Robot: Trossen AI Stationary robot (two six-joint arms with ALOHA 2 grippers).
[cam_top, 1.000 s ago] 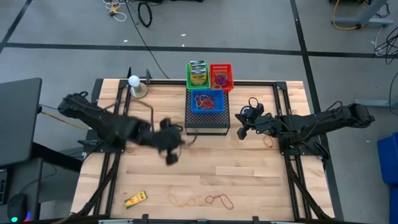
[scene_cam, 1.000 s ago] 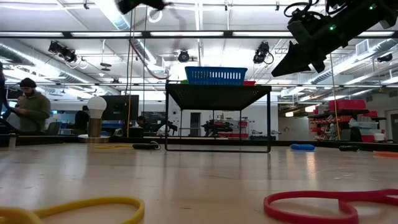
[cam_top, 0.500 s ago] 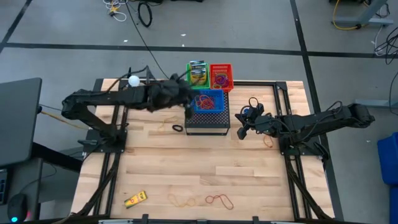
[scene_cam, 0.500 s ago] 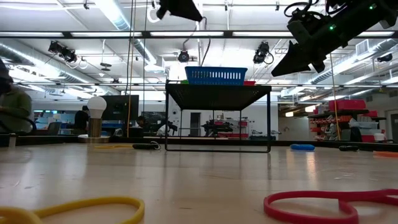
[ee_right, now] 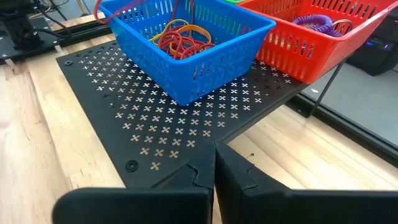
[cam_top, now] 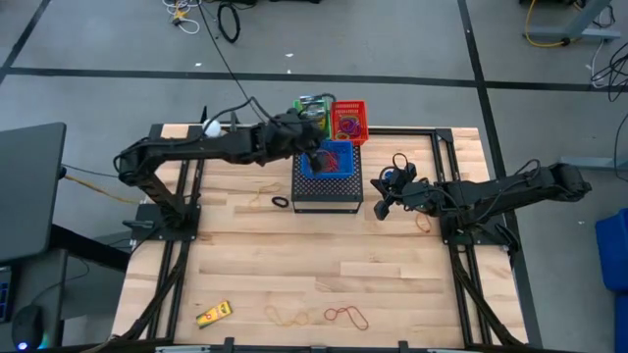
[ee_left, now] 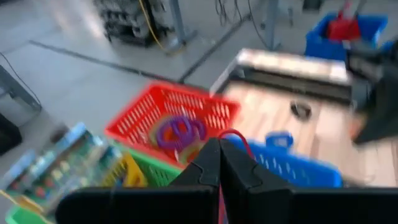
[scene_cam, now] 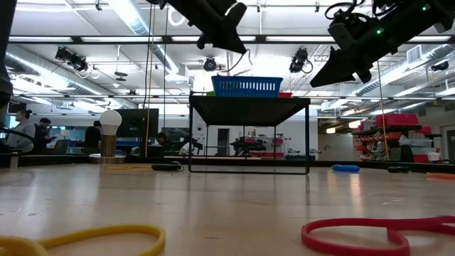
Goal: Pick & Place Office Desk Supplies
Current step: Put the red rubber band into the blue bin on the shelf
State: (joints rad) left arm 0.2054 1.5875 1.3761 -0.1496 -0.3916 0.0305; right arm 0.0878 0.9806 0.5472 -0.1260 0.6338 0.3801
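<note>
Red rubber band (ee_left: 235,138) pinched in left fingers (ee_left: 219,163) above blue basket (cam_top: 327,160) rim; right fingers (ee_right: 214,168) pressed together

Both arms dark, near-black, built of slim jointed links w/ thin black cables looped along them. Left gripper (ee_left: 219,163) has two matte black fingers w/ stepped, angular inner edges; right gripper (ee_right: 214,163) has the same dark angular fingers on a rounded black crossbar. Small green light glows on right arm's wrist housing.
</note>
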